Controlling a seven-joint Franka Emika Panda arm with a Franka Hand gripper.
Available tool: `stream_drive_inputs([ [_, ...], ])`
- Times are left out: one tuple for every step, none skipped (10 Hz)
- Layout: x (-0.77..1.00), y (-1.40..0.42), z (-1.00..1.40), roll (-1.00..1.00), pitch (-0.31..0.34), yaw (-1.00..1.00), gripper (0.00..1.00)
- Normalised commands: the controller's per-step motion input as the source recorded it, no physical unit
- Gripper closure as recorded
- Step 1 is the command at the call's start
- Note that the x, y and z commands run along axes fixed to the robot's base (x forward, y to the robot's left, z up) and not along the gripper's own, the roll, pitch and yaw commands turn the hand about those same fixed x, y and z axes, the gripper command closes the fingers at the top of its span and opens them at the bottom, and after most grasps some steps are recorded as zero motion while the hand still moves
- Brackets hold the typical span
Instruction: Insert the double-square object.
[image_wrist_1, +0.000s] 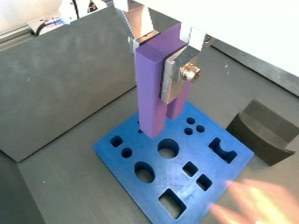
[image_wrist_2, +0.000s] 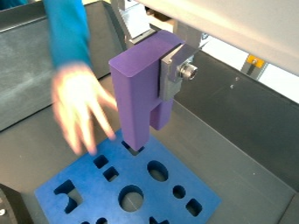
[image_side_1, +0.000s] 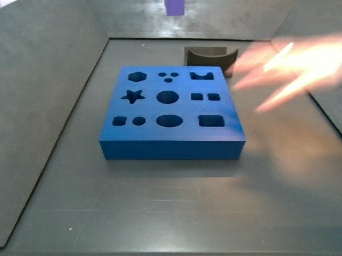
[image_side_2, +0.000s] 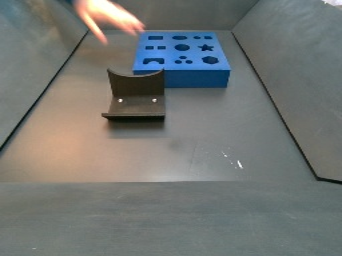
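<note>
Item: purple peg (image_wrist_1: 160, 83), long axis upright, pinched near its top between the gripper (image_wrist_1: 163, 52) plates; lower end hangs over the blue block (image_wrist_1: 176, 162) w/ shaped holes, not yet in any.
Blurred human hand (image_wrist_2: 82, 109) reaching in beside the peg.
Dark curved piece (image_wrist_1: 267, 129) sits just beside the block.
Coming move: straight down, pending hole match; which hole lies under the peg can't tell.

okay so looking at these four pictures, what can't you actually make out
- The gripper in both side views: out of frame; only the double-square object shows its tip at the upper edge of the first.
- A person's hand: motion-blurred in every view.
- The peg's lower end in both wrist views hides part of the blue block, so its target hole is unclear.
</note>
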Motion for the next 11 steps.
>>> stream_drive_inputs([
  [-0.05,0.0,-0.15,0.01,-0.033,-0.5,1.0],
  [0.13,0.0,-0.11,-0.01,0.0,-0.95,1.0],
  [0.09,0.0,-0.09,-0.03,0.0,-0.99,1.0],
  [0.08,0.0,-0.1,-0.03,0.0,-1.0,1.0],
  [0.09,0.0,-0.1,-0.03,0.0,-1.0,1.0],
  [0.08,0.01,-0.16,-0.01,0.0,-1.0,1.0],
  [0.0,0.0,-0.29,0.0,0.0,-1.0,1.0],
  [0.0,0.0,-0.39,0.0,0.0,-1.0,1.0],
  [0.01,0.0,-0.43,0.0,0.0,-1.0,1.0],
  [0.0,0.0,-0.45,0.0,0.0,-1.0,1.0],
  [0.0,0.01,-0.5,0.0,0.0,-1.0,1.0],
])
